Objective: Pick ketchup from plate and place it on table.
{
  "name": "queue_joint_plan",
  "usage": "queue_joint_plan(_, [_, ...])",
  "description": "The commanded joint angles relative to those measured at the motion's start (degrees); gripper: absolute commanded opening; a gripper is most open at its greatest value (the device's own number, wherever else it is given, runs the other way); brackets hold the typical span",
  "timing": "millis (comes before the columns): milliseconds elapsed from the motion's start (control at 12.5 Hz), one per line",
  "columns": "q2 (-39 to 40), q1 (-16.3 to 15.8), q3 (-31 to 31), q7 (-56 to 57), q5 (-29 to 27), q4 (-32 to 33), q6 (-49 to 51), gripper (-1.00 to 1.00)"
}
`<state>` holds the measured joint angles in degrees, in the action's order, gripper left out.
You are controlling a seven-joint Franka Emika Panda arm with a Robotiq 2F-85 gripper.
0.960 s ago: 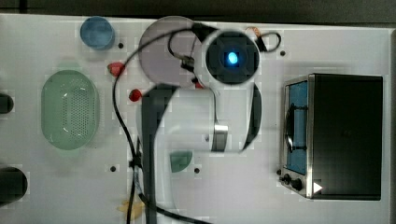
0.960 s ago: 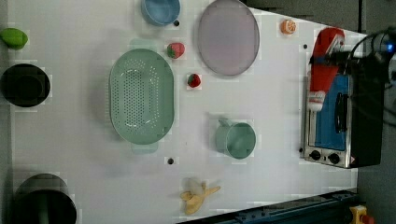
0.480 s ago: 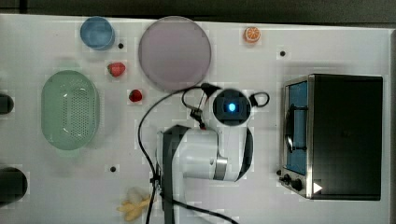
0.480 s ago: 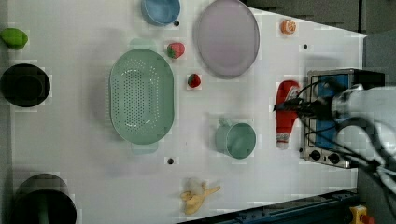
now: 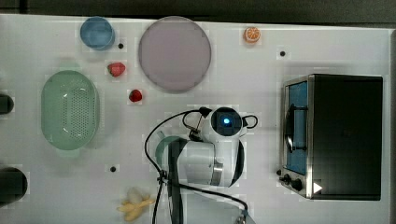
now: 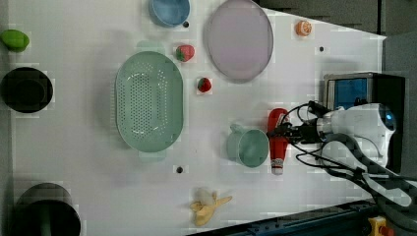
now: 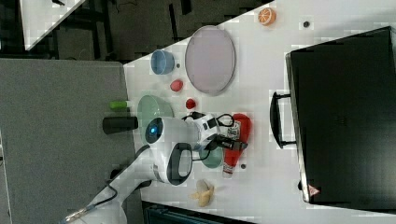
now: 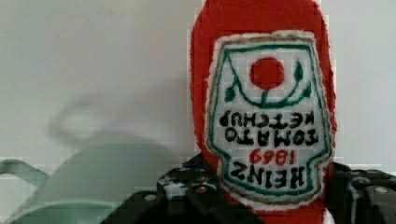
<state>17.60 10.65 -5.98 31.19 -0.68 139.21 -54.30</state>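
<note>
gripper [image 6: 290,132]: pinching ketchup [image 6: 278,140] | ketchup: right of centre in left view, beside green cup [image 6: 247,145] | plate [image 6: 239,39]: upper middle

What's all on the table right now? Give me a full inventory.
ketchup bottle: 1, red, lying beside the mug, in the end effector
plate: 1, lilac, top view's upper middle
bowl: 1, blue, left of plate
basket: 1, green, top view's left
mug: 1, green, mid-table
strawberries: 2, red, between basket and plate
orange slice: 1, right of plate
banana: 1, yellow, near edge
oven: 1, black, top view's right
table: white
end effector: closed on the bottle
</note>
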Motion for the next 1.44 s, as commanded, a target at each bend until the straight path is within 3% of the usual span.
queue_joint_plan(80, [-1.1,-0.3,0.5,-0.7,-0.1,-1.6,-4.8,0.46])
queue_joint_plan(240, [-2.1,-0.3,0.2,-0.7,-0.1,-1.7,-4.6,0.9])
queue_joint_plan(320, [-3.2,-0.3,0.0,-0.7,-0.1,-1.9,-3.6,1.0])
queue_joint_plan(480, [-6.6,-0.3,-0.4,-2.7,-0.2,-3.4,-1.0,1.0])
queue_joint_plan(720, [-13.0,-0.4,-1.3,-14.7,-0.2,-9.1,5.9,1.0])
queue_joint_plan(1040, [-18.8,-0.4,-2.2,-31.5,-0.2,-21.8,25.3,1.0])
queue_joint_plan(1440, [-19.2,-0.3,-2.0,-31.9,-0.1,-37.8,47.8,1.0])
